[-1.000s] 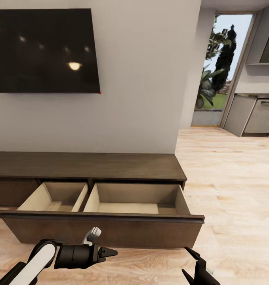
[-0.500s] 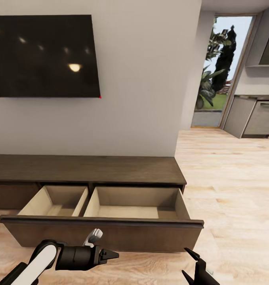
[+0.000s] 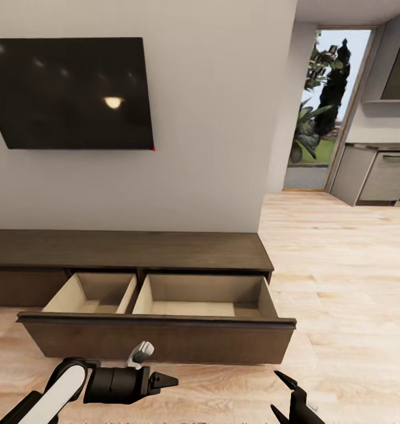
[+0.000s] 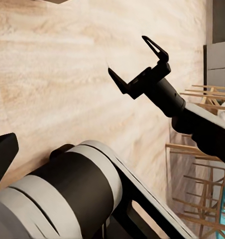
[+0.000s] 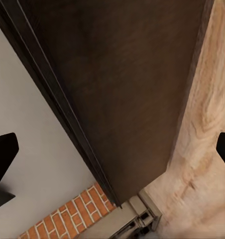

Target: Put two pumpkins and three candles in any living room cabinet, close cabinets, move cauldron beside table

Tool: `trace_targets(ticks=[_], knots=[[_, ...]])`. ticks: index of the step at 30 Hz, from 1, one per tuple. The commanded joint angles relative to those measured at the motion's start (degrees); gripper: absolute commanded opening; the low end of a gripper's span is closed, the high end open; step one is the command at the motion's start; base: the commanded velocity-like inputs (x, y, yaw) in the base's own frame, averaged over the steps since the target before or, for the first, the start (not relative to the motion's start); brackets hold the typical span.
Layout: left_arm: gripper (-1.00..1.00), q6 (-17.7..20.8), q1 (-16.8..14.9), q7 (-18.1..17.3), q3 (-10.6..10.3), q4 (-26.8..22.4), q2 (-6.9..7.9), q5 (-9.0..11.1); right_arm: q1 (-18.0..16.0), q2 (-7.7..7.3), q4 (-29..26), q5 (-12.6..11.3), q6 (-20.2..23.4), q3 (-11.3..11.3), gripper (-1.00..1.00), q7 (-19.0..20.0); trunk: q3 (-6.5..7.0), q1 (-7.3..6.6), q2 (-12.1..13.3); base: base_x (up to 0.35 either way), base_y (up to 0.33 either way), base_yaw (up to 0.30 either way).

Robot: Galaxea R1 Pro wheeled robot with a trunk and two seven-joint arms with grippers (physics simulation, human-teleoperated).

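View drawn back; cabinet [image 3: 164, 250] drawer open — empty

The left arm [image 3: 52, 394] is seen low in the head view at about 7 o'clock, its white forearm bent inward and ending in a black wrist section laid nearly level. The left gripper [image 3: 164, 381] is pointed toward 3 o'clock, across the body; its fingertips are wide apart, though the exact gap cannot be told. The right gripper [image 3: 282, 391] is seen at about 5 o'clock, rising from the lower edge with its jaws spread apart and nothing between them. In the left wrist view the right gripper [image 4: 137, 62] is shown again, two thin black fingers [image 4: 155, 47] parted in a wide fork on a black wrist.
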Motion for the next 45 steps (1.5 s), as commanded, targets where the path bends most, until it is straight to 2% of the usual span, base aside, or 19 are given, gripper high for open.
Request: trace_targets(ticks=[1, 10, 15, 23, 32, 34, 41, 42, 45], knots=[[1.00, 0.0, -0.1, -0.6, -0.1, 0.0, 0.03, -0.5, 0.0, 0.00, 0.1, -0.1, 0.3, -0.2, 1.00, 0.0, 0.13, -0.25, 0.4, -0.099, 0.005, 0.000], [1.00, 0.0, 0.0, -0.6, -0.1, 0.1, -0.02, -0.6, 0.0, 0.07, 0.1, -0.1, -1.2, -0.2, 1.00, 0.0, 1.75, -2.23, 4.0, -0.020, 0.001, 0.000], [1.00, 0.1, 0.0, -0.6, -0.3, 0.1, -0.18, -0.6, 0.0, 0.11, 0.1, -0.1, -1.4, -0.2, 1.00, -0.3, 1.75, -2.23, 4.0, -0.001, 0.000, 0.087], [1.00, 0.1, -0.1, -0.6, -0.9, -0.1, -0.10, -0.5, 0.0, 0.18, 0.1, -0.1, -1.4, -0.2, 1.00, -0.5, 1.75, -2.23, 4.0, 0.000, 0.000, 0.242], [1.00, 0.0, -0.4, -0.3, -0.9, -0.1, 0.03, -0.9, 0.0, 0.12, 0.1, -0.1, -1.5, -0.1, 1.00, -0.6, 3.36, -4.21, 7.6, 0.000, 0.000, 0.287], [1.00, 0.0, -0.5, 0.7, -0.9, 0.0, 0.01, -1.1, 0.0, 0.15, 0.1, 0.0, -1.5, -0.1, 1.00, -0.7, 3.72, -4.65, 8.4, 0.000, 0.000, 0.291], [1.00, -0.1, -0.6, 13.2, -0.8, -0.3, -0.65, -0.9, 0.0, 0.00, 0.1, 0.0, -3.4, 0.0, 1.00, -0.6, 4.98, -6.18, 11.2, 0.000, 0.000, 0.291], [1.00, -0.2, -0.6, 16.5, -0.7, -0.3, -1.06, -0.8, 0.0, 0.00, 0.1, 0.0, -3.6, 0.0, 1.00, -0.6, 5.16, -6.40, 11.6, 0.000, 0.000, 0.291], [1.00, -0.3, -0.6, 22.6, -0.7, -0.3, -2.21, -0.8, 0.0, -0.01, 0.1, 0.0, -3.7, 0.0, 1.00, -0.6, 5.70, -7.06, 12.8, 0.000, 0.000, 0.226]])
